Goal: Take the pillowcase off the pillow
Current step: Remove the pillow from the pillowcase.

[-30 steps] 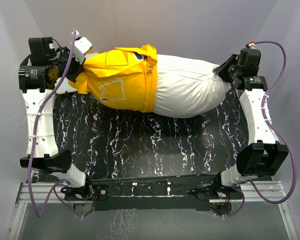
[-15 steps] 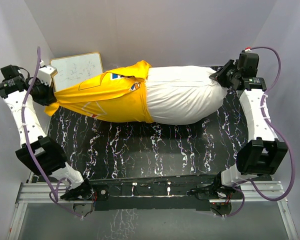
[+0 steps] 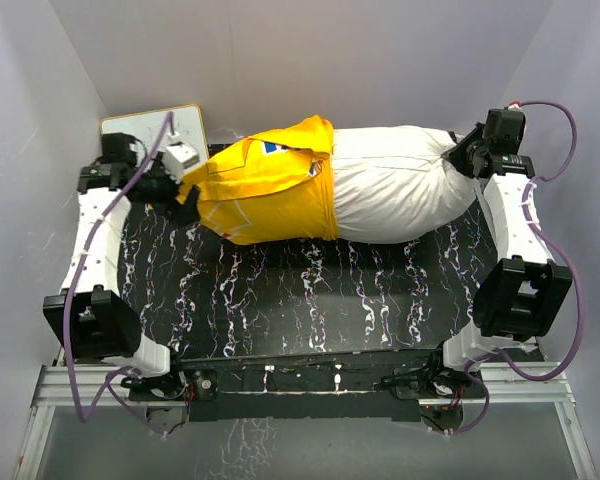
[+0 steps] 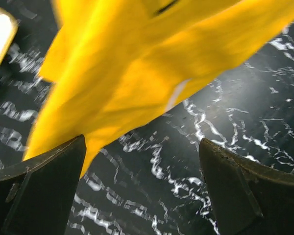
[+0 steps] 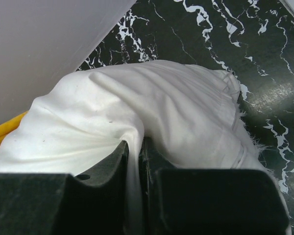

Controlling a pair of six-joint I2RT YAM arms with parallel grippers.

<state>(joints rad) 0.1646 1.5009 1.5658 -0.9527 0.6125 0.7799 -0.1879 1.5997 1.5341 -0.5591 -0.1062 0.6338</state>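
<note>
The white pillow (image 3: pixel 405 195) lies across the back of the table, its left half still inside the yellow pillowcase (image 3: pixel 270 190). My right gripper (image 3: pixel 458 155) is shut on a pinched fold of the pillow (image 5: pixel 176 112) at its right end; the cloth runs between the two fingers (image 5: pixel 108 171). My left gripper (image 3: pixel 185 195) sits at the pillowcase's loose left end with its jaws wide apart. In the left wrist view the gripper (image 4: pixel 142 166) has mostly the table between its fingers, and the blurred pillowcase (image 4: pixel 137 63) reaches in between them, right up against the left one.
A white-faced board (image 3: pixel 155 127) lies at the back left corner, behind the left arm. The table (image 3: pixel 310 300) is black marble-patterned, with grey walls close on three sides. Both arm bases stand at the near edge.
The left gripper has let go of the pillowcase and moved back in towards it. The pillowcase has slackened and bunched rightwards. The right gripper keeps its hold on the pillow.
</note>
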